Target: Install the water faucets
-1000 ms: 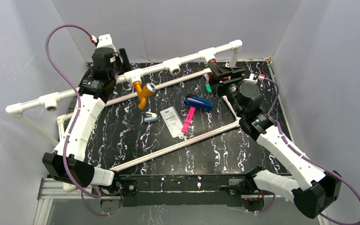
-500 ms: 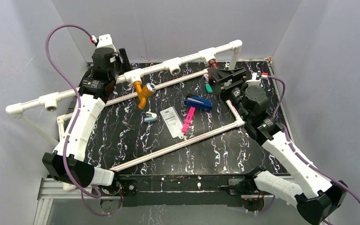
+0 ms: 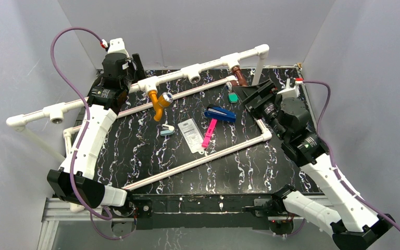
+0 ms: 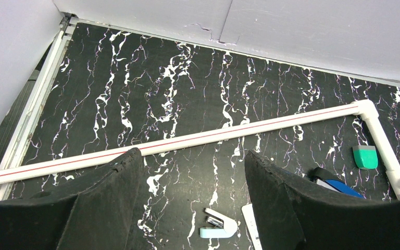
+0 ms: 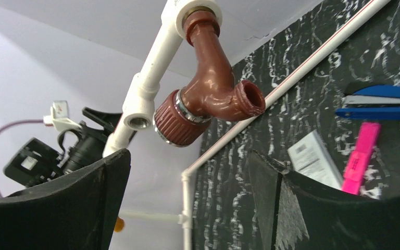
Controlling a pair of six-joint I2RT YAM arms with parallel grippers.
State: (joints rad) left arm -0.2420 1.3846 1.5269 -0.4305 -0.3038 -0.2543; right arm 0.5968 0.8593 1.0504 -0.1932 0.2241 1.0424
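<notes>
Right tool [image 5: 187, 161] is spread wide and grips nothing, just short of the brown faucet [image 5: 208, 88]. That faucet hangs stem-up from the far pipe [image 5: 156, 52] at its right tee [image 5: 172, 13], knob low-left and spout to the right in the wrist view. Left tool [image 4: 187, 156] gapes wide too, empty, above the far-left table [image 4: 135, 104]; the orange faucet [image 3: 159, 102] hangs stem-up from a middle tee [image 3: 148, 83].
</notes>
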